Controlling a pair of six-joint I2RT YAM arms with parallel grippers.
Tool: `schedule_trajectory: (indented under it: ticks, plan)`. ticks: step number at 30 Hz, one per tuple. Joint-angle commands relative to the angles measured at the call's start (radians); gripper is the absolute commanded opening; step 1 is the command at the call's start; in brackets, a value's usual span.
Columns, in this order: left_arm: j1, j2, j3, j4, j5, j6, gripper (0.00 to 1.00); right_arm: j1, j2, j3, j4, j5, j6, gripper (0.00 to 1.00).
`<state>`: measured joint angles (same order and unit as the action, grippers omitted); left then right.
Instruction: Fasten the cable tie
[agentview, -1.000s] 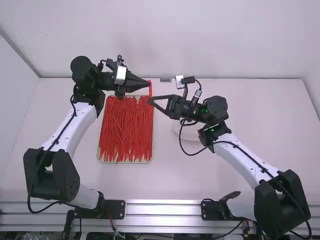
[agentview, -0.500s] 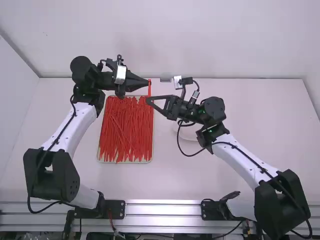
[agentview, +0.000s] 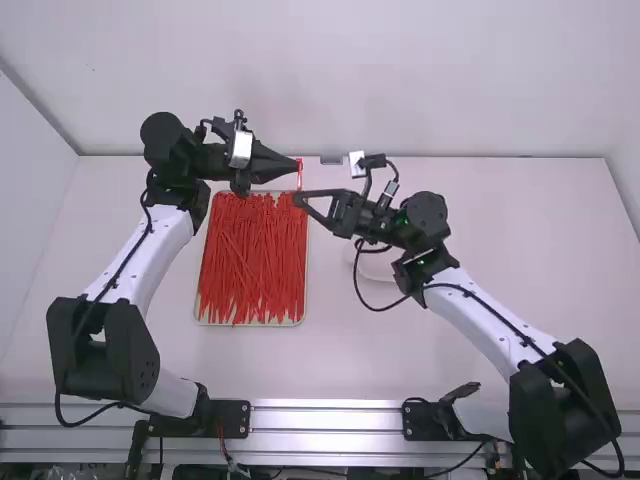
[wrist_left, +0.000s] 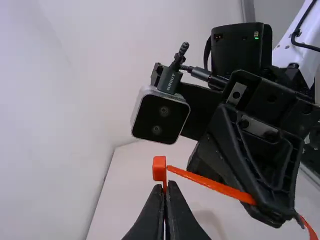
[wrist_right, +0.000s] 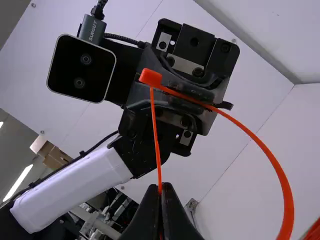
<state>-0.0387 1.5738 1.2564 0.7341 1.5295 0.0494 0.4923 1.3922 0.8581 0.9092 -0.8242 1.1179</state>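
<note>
One red cable tie (agentview: 299, 181) is held in the air between both grippers, above the far right corner of the tray. My left gripper (agentview: 296, 171) is shut on the stub just below the tie's square head (wrist_left: 159, 167). The strap (wrist_left: 210, 184) runs from the head to the right gripper's fingers (wrist_left: 257, 167). My right gripper (agentview: 296, 198) is shut on the thin tail (wrist_right: 156, 135), which rises straight to the head (wrist_right: 149, 76) in front of the left gripper (wrist_right: 176, 91). A long loop of strap (wrist_right: 272, 165) curves away to one side.
A flat tray (agentview: 305, 296) piled with dozens of loose red cable ties (agentview: 250, 255) lies under the left arm. A white round object (agentview: 362, 268) sits on the table beneath the right wrist. Open table lies to the right and in front.
The right gripper has barely moved. The left arm has stayed still.
</note>
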Motion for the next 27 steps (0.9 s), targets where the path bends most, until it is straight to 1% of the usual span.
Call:
schedule_trajectory:
  ticks: [1, 7, 15, 22, 27]
  plan:
    - [-0.002, 0.001, -0.001, 0.008, 0.008, 0.0, 0.01, -0.008, 0.001, 0.027, 0.003, 0.017, -0.008, 0.0]
    - [-0.002, 0.001, -0.001, 0.008, 0.036, 0.011, 0.01, 0.001, 0.001, 0.027, 0.003, 0.026, -0.008, 0.0]
    - [-0.002, 0.001, -0.001, 0.0, 0.03, 0.011, 0.01, 0.001, 0.001, 0.027, 0.01, 0.036, -0.007, 0.0]
    - [-0.002, 0.001, -0.001, 0.0, 0.026, 0.011, 0.02, 0.0, 0.001, 0.027, 0.048, 0.033, 0.011, 0.0]
    - [-0.022, 0.001, -0.001, 0.001, 0.022, 0.011, 0.01, 0.0, 0.001, 0.027, 0.052, 0.037, 0.011, 0.0]
